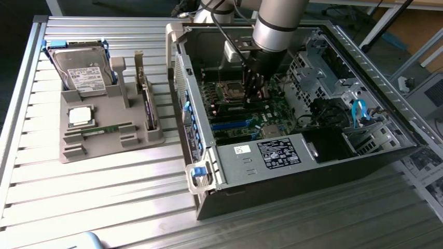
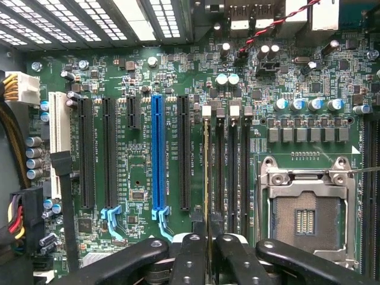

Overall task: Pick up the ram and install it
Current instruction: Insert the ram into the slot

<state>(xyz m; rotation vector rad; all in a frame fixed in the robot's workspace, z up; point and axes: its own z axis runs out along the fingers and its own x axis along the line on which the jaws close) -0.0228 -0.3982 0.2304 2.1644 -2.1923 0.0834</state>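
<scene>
— Two memory sticks, was it? Where were they?

— One ram (image 2: 206, 178) stood on edge in the tool (image 2: 208, 240), down among the long black memory slots (image 2: 231, 172) of the green motherboard (image 2: 148, 89), just beside the empty processor socket (image 2: 306, 214). The other stick (image 1: 105, 129) stood on edge in the grey holder (image 1: 104, 140) on the table (image 1: 104, 197), well apart from the computer.

— And the tool, how did it stand?

— Nearly closed, its black fingers (image 2: 189, 252) pinched on the thin edge of the ram. Whether the stick sat fully home in its slot, I could not tell.

— Where was the arm?

— In the exterior view the arm (image 1: 277, 26) reached straight down into the open computer case (image 1: 291, 155), which lay on its side on the table, and the tool (image 1: 254, 85) hung over the board near the processor socket (image 1: 231, 91).

— What else was in the holder?

— A hard drive (image 1: 83, 72) with a white label leaned at its far end, and a square silver processor (image 1: 81, 115) lay just beyond the spare stick. A dark card (image 1: 147, 104) stood on edge along the holder's side nearest the case.

— Anything on the board worth noting?

— A blue expansion slot (image 2: 157, 157) among black ones, beside the memory slots.
</scene>
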